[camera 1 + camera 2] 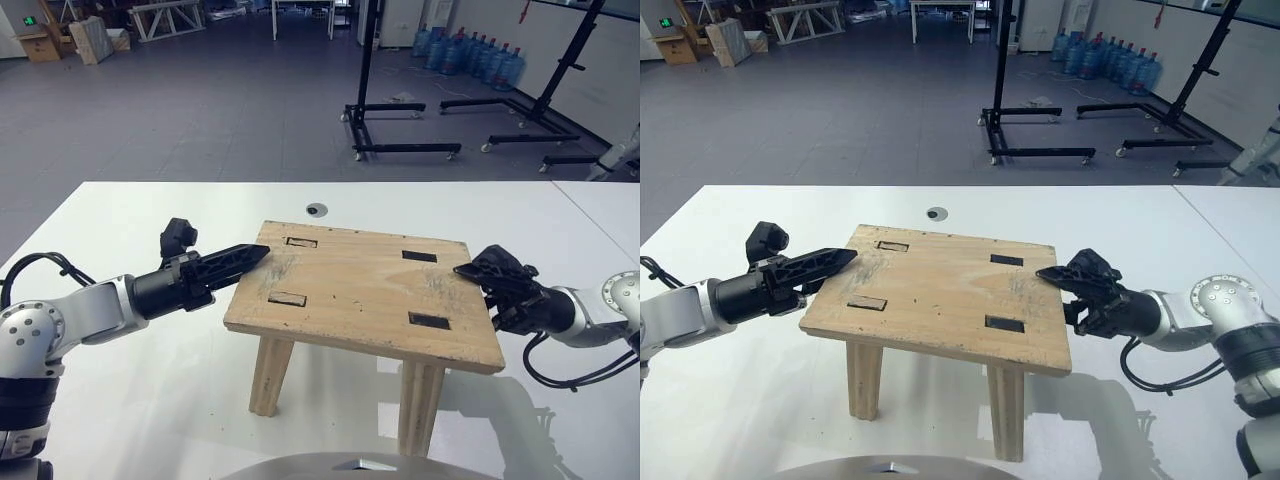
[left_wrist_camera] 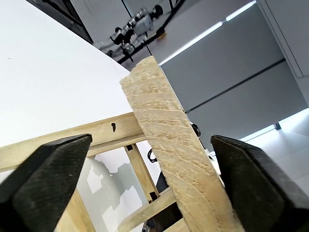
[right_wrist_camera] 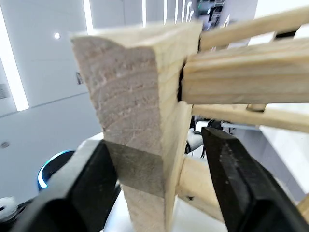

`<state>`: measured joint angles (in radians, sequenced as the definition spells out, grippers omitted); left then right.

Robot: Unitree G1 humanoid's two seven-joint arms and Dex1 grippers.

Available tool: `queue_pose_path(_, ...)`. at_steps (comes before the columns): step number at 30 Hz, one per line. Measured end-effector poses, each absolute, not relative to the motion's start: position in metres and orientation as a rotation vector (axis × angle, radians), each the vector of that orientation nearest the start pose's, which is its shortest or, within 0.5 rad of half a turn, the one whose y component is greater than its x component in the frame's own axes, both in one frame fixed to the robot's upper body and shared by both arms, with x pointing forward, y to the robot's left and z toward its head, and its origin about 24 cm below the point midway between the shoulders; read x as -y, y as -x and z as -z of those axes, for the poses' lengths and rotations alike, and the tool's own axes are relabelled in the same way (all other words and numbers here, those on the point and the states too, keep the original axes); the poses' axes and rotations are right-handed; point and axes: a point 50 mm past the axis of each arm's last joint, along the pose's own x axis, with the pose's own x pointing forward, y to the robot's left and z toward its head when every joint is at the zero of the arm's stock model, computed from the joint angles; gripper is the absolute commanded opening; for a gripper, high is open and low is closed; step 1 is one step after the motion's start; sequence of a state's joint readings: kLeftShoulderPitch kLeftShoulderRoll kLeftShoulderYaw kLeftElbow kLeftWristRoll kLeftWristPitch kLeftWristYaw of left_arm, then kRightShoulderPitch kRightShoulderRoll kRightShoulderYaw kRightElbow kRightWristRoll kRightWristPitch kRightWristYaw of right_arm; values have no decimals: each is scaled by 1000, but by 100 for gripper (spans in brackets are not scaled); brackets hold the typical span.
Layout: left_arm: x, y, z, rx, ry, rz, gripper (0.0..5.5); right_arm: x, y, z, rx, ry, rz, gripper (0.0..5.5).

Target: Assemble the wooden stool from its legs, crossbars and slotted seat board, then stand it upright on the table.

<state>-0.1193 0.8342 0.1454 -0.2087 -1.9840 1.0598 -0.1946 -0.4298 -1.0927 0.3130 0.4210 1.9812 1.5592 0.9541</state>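
Stool (image 1: 360,290) is assembled and upright mid-desk (image 1: 120,220). Pale wood, seat board (image 1: 940,290) on top with four rectangular slots (image 1: 419,256), two dark and two filled with pale wood. Two near legs (image 1: 270,375) visible, splayed slightly. Crossbars (image 2: 145,212) run under the seat.

Left tool (image 1: 255,252) at the seat's far-left corner, fingers (image 2: 48,179) wide, board edge between them, not touching. Right tool (image 1: 470,270) straddles the right edge, spread apart: one finger (image 3: 91,179) against the board, the other off it.

Small round grommet (image 1: 316,210) in the desk behind the stool. Black wheeled stands (image 1: 400,110) on the floor beyond. Blue water jugs (image 1: 470,50) by the far wall, fill level can't tell.
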Motion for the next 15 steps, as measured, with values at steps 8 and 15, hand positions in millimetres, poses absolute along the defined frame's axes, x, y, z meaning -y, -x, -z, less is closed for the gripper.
queue_pose_path(8,-203,-224,-159,-465,915,872,495,259,-231,-162,-869,-1432,-1251,346)
queue_pose_path(15,-200,-207,-153,-427,951,901,495,265,-207,-151,-710,-1324,-1178,346)
